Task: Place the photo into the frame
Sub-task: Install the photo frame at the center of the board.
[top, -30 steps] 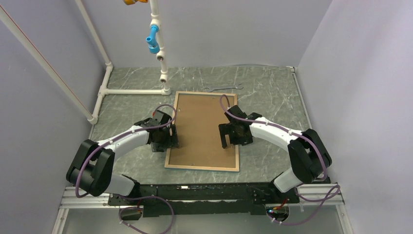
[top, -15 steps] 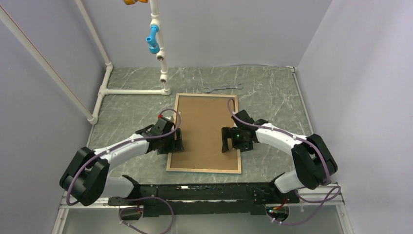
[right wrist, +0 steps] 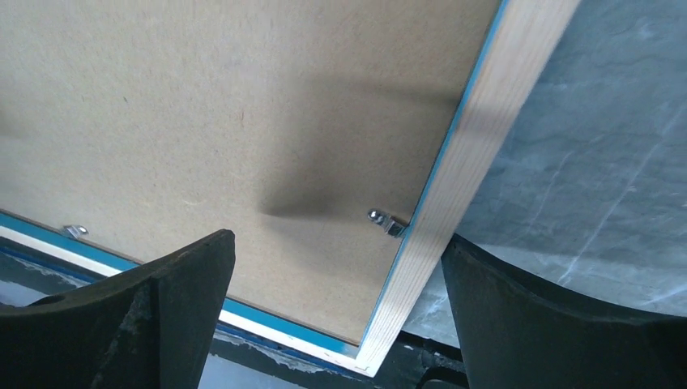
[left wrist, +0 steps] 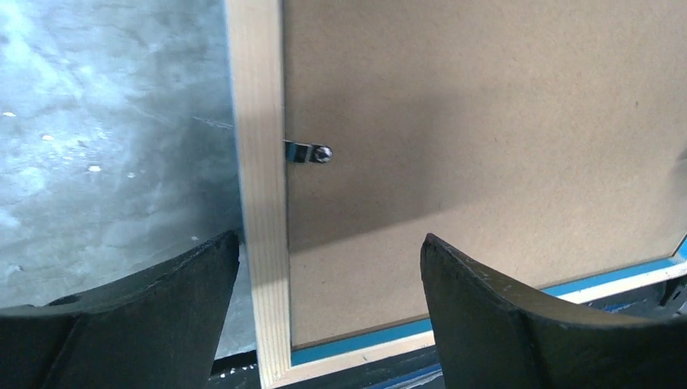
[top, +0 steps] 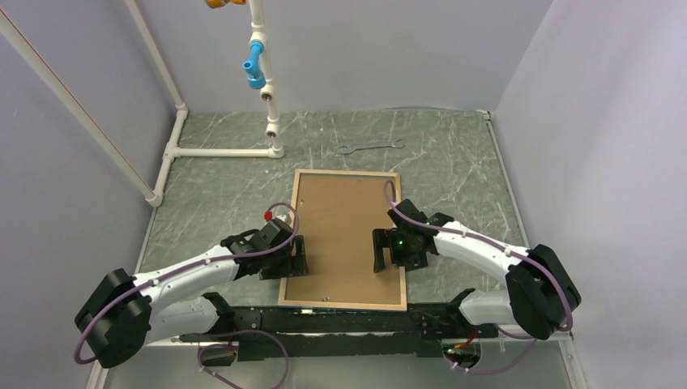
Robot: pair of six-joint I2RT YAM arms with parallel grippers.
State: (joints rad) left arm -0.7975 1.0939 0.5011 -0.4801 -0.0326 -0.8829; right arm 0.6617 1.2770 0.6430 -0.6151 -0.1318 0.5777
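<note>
The frame (top: 347, 172), a large thin rectangle, lies face down near the front edge of the grey marbled tabletop (top: 462, 162). Its pale wood back faces up, with a thin blue line along the inner edge. A matte brown backing board (top: 340, 227) fills it, with small metal clips (left wrist: 309, 152) at its edges. The 2 arms reach inward, low, from either side. The left hand (top: 295, 255) and right hand (top: 379, 251) each gape wide astride a side rail, gripping nothing.

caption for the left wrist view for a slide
Open left gripper straddling the pale wood rail of the back-up frame, a metal tab over its brown backing board.
</note>
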